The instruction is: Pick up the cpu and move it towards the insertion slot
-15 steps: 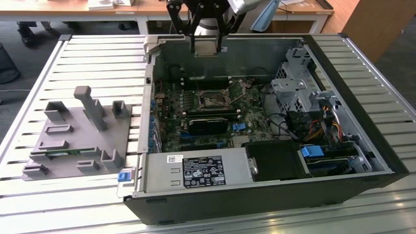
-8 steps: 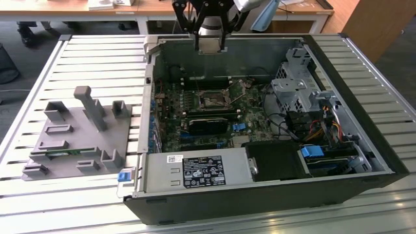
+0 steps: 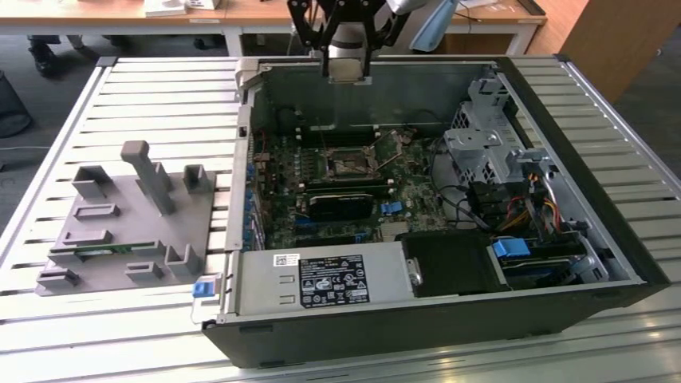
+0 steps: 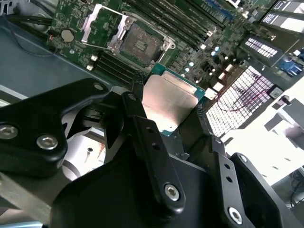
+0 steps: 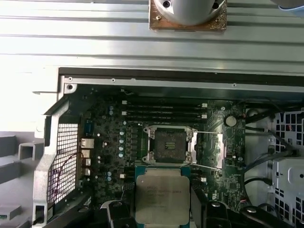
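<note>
1. Claw [image 4: 173, 116] is closed on the cpu [image 4: 169, 100]; in the second wrist view its black fingers [image 4: 142, 137] press the chip's two opposite edges, and the silvery top faces the camera.
2. In the first wrist view the cpu [image 5: 162, 198] is gripped from both sides by dark pads, its lower edge cut off by the frame and its print too small to read.
3. It is held in the air above the motherboard [image 5: 109, 142], near the insertion slot [image 5: 169, 144] but not touching it.
4. The slot's metal frame is swung open, seen in the second wrist view as a shiny bracket [image 4: 102, 23] tilted up beside the dark socket [image 4: 141, 44].
5. Exterior view gives the whole open computer case [image 3: 596, 199] lying on a slatted metal surface [image 3: 159, 104], with the insertion slot [image 3: 346, 166] mid-board and the arm's end [image 3: 346, 48] hanging over the case's far wall.
6. In the exterior view the cpu itself is hard to make out; only a pale block under the arm shows.
7. A grey plastic fixture [image 3: 127, 223] with upright posts sits on the surface on the exterior view's left, close beside the case; a green strip lies in it.
8. The power supply [image 3: 319, 283] with a label occupies the case's near corner.
9. Memory slots [image 5: 164, 111] run beside the socket, on the side away from the chip.
</note>
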You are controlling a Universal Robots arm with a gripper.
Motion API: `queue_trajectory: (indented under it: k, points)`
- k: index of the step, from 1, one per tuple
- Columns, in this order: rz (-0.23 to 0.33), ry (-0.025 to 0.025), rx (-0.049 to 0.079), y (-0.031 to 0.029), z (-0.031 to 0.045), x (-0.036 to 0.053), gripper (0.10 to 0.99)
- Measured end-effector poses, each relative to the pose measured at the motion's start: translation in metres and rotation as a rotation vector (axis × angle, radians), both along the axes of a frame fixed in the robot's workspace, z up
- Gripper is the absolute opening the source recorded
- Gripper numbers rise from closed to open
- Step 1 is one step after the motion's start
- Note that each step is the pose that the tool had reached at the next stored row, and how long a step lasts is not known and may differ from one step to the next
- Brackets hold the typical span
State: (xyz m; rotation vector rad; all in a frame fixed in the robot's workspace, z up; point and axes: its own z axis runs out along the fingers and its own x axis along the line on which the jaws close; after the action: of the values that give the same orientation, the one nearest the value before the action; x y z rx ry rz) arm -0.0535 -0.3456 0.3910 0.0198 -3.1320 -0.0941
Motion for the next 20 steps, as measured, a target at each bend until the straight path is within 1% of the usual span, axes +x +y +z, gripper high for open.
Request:
queue_trajectory:
  k: [5, 7, 17, 20]
  points:
    - [-0.001, 0.0000, 0.000, 0.0089, -0.0013, 0.0050, 0.545]
    - [-0.001, 0.0000, 0.000, 0.0115, -0.0017, 0.0082, 0.545]
    - [-0.005, 0.0000, 0.000, 0.0211, -0.0031, 0.0268, 0.545]
    - [-0.007, 0.0000, 0.000, 0.0231, -0.0035, 0.0315, 0.545]
